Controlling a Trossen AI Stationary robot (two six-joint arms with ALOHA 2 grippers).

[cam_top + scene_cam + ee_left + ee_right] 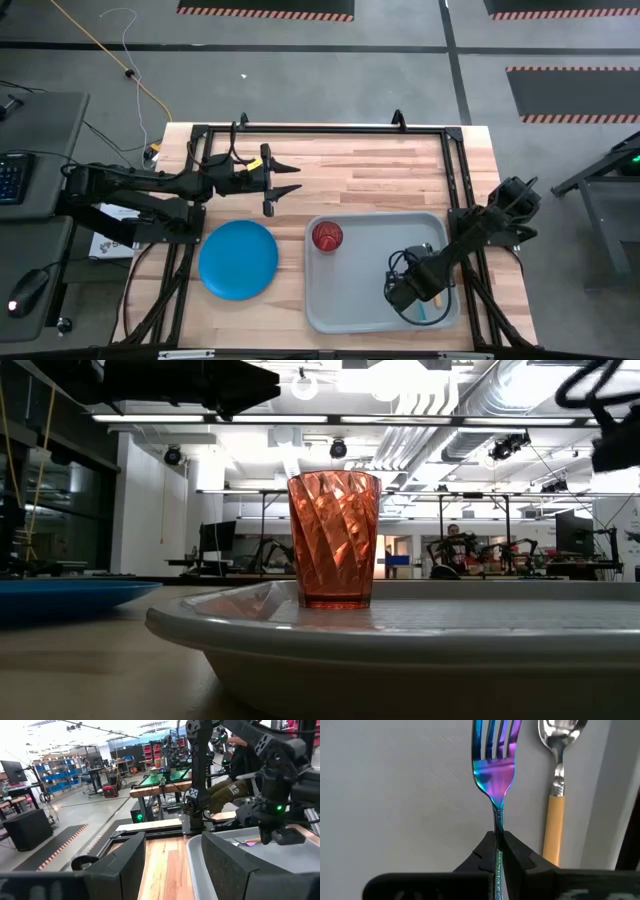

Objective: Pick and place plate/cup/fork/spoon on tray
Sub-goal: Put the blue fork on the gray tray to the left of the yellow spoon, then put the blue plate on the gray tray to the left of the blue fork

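The grey tray point(360, 305) lies on the table's right half. The red-orange cup point(327, 236) stands upright in its far left corner and also shows in the low view point(334, 540). The blue plate point(238, 258) lies flat on the table left of the tray. The spoon point(557, 785) with its orange handle lies on the tray floor. My right gripper point(415, 298) is over the tray's near right part, shut on the fork point(492, 770), which lies right beside the spoon. My left gripper point(290, 179) is open and empty above the table, beyond the plate. My right gripper pinches the fork's slim neck point(498, 822), just behind the tines' base, between its two fingertips. The handle runs back between the fingers, which point down across the fork. The tines point away from the gripper over the tray floor; whether the fork rests on the tray I cannot tell.
The tray's raised rim point(620, 795) runs close beside the spoon. The black frame point(320, 128) borders the table's far and side edges. Bare wood lies beyond the tray. A person sits in the room behind the table point(230, 785).
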